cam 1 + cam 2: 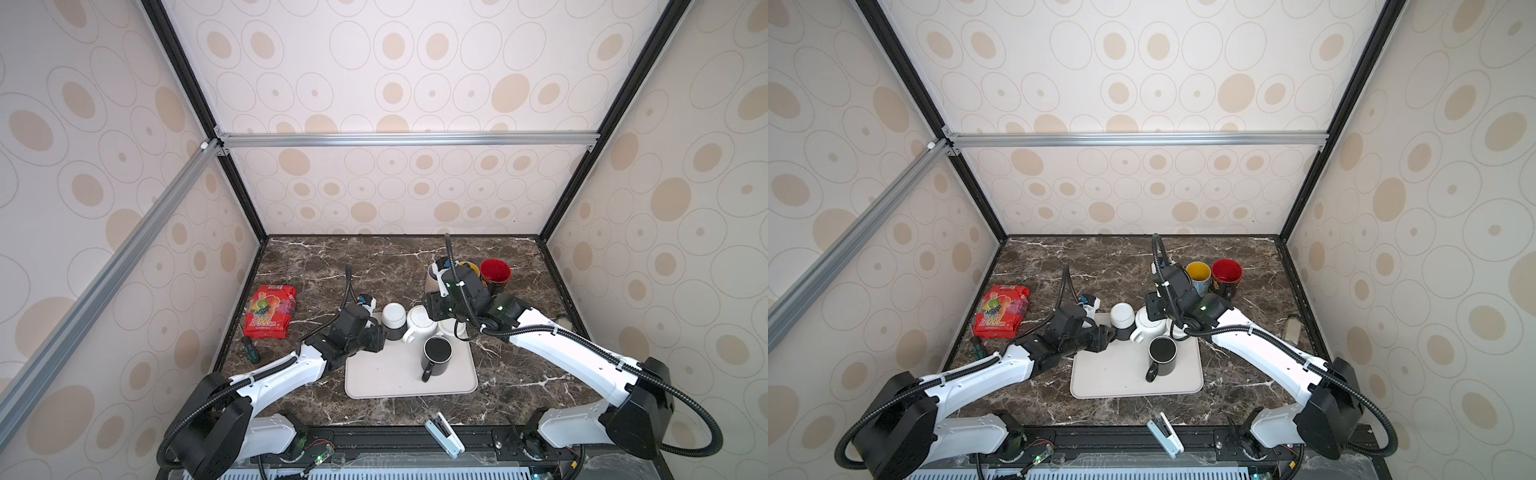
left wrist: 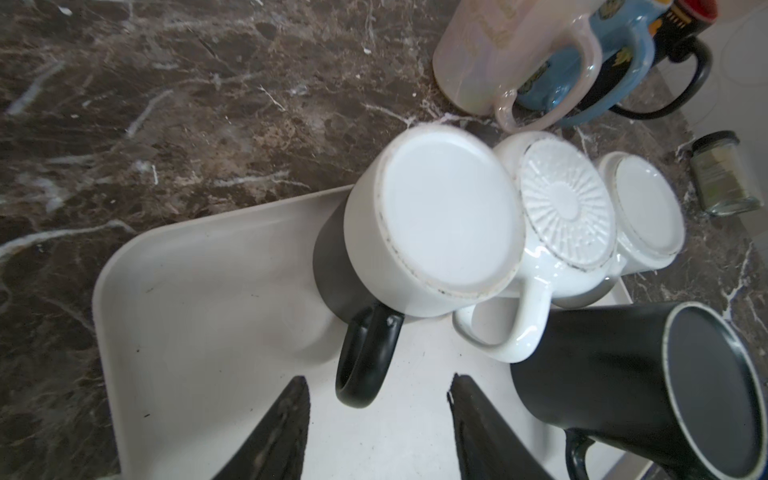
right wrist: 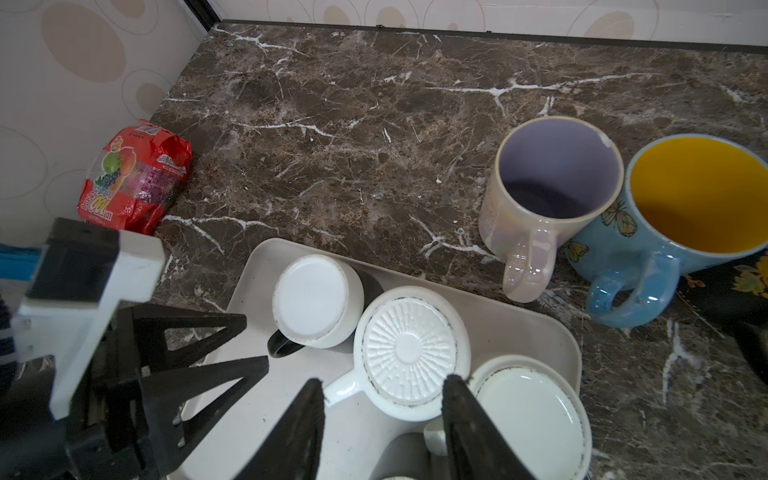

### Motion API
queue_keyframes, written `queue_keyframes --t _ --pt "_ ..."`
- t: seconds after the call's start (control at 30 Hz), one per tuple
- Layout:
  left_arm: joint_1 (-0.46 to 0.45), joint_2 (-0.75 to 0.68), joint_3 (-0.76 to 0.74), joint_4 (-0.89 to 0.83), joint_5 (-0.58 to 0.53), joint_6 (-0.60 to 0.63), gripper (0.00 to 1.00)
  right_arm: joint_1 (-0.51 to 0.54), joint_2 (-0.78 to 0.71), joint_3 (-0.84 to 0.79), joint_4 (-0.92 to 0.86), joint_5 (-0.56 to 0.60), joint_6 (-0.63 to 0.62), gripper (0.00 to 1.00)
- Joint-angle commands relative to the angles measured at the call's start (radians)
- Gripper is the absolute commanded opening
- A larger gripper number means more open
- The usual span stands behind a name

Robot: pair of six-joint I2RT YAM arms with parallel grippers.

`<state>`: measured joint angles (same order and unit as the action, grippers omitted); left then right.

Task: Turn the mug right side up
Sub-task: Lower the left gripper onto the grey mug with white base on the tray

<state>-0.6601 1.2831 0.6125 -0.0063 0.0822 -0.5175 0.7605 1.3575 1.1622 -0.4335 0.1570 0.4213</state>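
The table [image 3: 374,124] looks like polished brown marble; the tray [image 2: 199,316] is matt and smooth; the ribbed white mug [image 2: 565,208] is glossy ceramic.

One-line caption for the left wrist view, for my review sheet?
Open left gripper approaches black handle of upside-down white-and-black ceramic mug on pale grey tray, beside other inverted mugs.

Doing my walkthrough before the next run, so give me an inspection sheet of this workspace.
Surface: brown marble table, grey tray centred.
Job's things: four mugs upside down on the tray, nearest the left pincer a white-and-black mug; three upright mugs behind.
Clutter: red snack bag, screwdriver, stapler, glass jar.
Grippers: left pincer open by that mug's handle; right pincer open over the ribbed white mug.
Cables: black hoses along both arms.
Surroundings: patterned walls, metal frame.
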Motion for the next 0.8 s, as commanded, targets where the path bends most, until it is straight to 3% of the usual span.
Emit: queue_keyframes --t 0.0,0.3,0.77 --pt "-0.014 0.040 0.063 -0.042 -0.035 0.048 0.53 0.008 -0.019 -0.015 -0.008 0.008 0.001 0.48" --pt "-0.030 0.128 0.133 -0.119 -0.153 0.095 0.45 0.007 -0.054 -0.048 -0.005 0.037 -0.001 0.48" --pt "-0.081 0.253 0.225 -0.165 -0.210 0.115 0.36 0.008 -0.082 -0.070 0.002 0.046 -0.001 0.48"
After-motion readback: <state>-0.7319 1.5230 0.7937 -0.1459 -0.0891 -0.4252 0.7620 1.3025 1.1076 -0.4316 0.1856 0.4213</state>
